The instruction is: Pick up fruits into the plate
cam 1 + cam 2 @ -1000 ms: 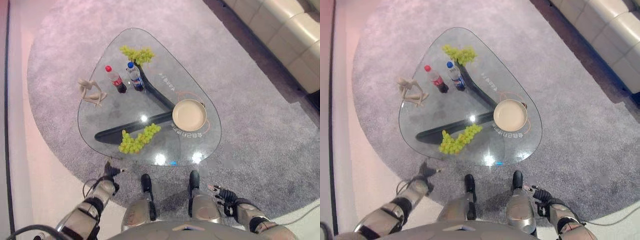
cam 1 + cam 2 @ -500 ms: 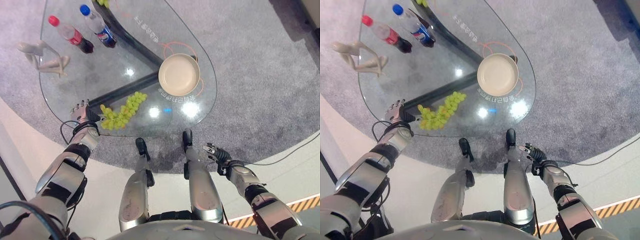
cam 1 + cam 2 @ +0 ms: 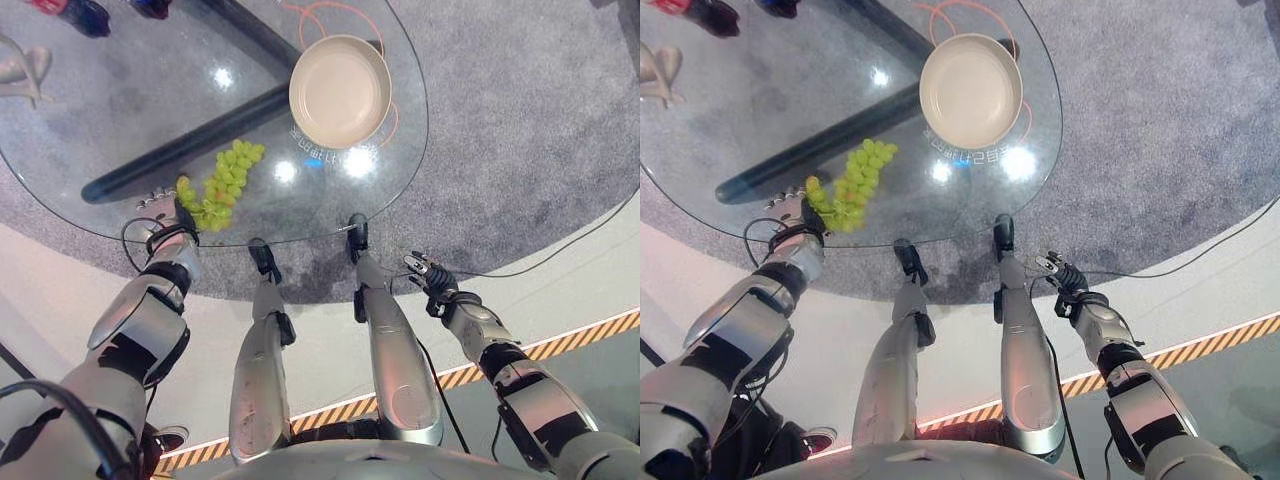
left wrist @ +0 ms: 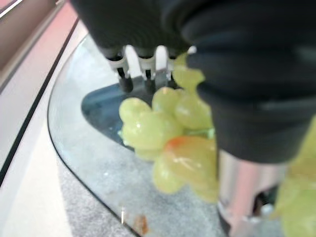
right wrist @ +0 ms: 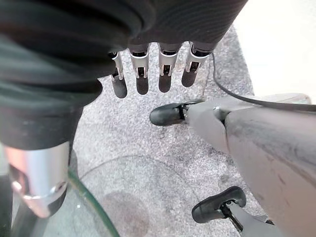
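Note:
A bunch of green grapes (image 3: pixel 216 184) lies near the front edge of the glass table (image 3: pixel 120 110). Further right on the glass stands an empty cream plate (image 3: pixel 340 77). My left hand (image 3: pixel 166 212) is at the bunch's near end, its palm over the table edge. In the left wrist view the straight fingers (image 4: pixel 140 66) reach down beside the grapes (image 4: pixel 163 133) and the thumb (image 4: pixel 242 190) stands beside them, not closed. My right hand (image 3: pixel 426 273) hangs open below the table's edge over the carpet, with its fingers (image 5: pixel 142 74) straight.
A pale figurine (image 3: pixel 18 66) and the bases of two dark bottles (image 3: pixel 85 14) stand at the table's far left. A dark beam (image 3: pixel 180 150) runs under the glass. Grey carpet surrounds the table, and a striped floor line (image 3: pixel 590 330) lies to the right.
The camera has moved closer over the table. My left hand has come down to the near end of the grapes. The right hand stays low.

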You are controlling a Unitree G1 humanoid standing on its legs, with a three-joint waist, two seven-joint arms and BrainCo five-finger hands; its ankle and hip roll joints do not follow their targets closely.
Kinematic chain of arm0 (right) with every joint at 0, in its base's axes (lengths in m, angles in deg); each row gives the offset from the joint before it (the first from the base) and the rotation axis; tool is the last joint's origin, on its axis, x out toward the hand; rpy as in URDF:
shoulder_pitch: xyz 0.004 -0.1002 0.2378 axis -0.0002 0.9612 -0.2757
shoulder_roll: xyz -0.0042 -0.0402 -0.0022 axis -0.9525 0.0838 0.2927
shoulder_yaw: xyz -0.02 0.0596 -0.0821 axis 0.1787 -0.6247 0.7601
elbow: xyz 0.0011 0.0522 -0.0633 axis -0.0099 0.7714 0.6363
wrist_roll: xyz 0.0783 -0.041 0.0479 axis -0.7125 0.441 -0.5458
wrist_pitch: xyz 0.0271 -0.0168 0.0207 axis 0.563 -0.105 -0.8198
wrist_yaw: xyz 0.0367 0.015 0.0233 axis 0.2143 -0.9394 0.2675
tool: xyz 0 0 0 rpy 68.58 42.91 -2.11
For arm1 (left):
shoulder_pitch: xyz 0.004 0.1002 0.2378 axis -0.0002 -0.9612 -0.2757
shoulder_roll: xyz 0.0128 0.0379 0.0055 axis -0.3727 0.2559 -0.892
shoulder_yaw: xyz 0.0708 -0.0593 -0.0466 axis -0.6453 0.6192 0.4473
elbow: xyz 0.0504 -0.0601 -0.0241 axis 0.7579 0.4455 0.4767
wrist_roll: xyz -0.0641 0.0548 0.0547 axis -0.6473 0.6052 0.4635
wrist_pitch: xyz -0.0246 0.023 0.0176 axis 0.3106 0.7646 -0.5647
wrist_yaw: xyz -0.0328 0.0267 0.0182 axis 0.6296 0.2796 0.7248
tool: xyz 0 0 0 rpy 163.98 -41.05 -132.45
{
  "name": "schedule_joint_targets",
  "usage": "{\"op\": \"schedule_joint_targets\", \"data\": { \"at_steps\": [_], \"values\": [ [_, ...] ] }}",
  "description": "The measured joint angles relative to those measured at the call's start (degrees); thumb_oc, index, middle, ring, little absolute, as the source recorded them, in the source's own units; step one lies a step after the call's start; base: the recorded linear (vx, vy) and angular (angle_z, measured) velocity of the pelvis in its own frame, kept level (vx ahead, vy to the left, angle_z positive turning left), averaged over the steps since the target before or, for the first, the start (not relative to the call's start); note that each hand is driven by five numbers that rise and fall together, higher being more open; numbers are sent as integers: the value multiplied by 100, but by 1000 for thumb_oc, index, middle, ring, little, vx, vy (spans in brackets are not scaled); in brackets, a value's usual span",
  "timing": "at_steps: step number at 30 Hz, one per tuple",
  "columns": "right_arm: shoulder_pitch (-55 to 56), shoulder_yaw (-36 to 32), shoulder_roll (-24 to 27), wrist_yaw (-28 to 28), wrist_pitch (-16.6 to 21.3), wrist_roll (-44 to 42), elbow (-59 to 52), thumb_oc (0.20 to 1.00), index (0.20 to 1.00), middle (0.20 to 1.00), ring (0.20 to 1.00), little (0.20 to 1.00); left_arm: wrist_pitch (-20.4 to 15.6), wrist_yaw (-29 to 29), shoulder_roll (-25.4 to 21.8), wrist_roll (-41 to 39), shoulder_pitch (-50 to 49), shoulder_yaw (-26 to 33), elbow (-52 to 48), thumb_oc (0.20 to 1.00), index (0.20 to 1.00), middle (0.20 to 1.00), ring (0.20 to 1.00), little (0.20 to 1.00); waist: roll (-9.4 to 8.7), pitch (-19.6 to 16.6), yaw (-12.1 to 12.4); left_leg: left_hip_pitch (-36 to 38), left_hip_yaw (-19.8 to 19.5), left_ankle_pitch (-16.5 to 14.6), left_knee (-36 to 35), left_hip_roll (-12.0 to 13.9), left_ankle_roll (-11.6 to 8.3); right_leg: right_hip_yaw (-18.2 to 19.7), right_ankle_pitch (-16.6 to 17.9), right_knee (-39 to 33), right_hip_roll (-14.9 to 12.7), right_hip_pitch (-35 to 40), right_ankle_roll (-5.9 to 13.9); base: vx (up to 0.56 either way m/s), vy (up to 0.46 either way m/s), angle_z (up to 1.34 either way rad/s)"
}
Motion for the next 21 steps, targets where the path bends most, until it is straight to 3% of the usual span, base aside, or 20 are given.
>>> {"op": "schedule_joint_targets", "data": {
  "at_steps": [8,9,10,13,21],
  "values": [
    [-34,34,-84,5,91,-431,-214,1000,1000,1000,1000,1000,435,-497,-55,6,339,-38,77,1000,1000,1000,1000,1000,-119,-80,14,-490,-25,26,48,89,30,26,-22,158,79,-506,15,-12,-73,0],
    [-34,34,-97,5,100,-435,-213,1000,1000,1000,1000,1000,441,-505,-83,6,352,-38,87,708,708,708,708,708,-170,-105,19,-551,-35,25,100,113,29,26,-23,160,100,-546,13,-2,-56,-1],
    [-34,33,-104,5,115,-440,-216,1000,1000,1000,1000,1000,441,-509,-124,4,364,-38,117,200,200,200,200,200,-210,-127,16,-588,-33,24,133,137,27,29,-35,160,122,-571,-6,-2,-49,-4],
    [-20,31,-112,6,125,-555,-214,1000,1000,1000,1000,1000,441,-539,-185,-1,456,-40,258,200,200,200,200,200,-318,-185,15,-675,-42,19,197,191,22,41,-36,158,171,-625,-7,-1,-13,-1],
    [-2,29,-243,95,131,-655,-213,1000,1000,1000,1000,1000,388,-574,-245,-91,567,-45,297,200,200,200,200,200,-324,-183,-5,-737,-32,21,250,168,22,112,-35,150,166,-649,-5,1,-1,0]
  ]
}}
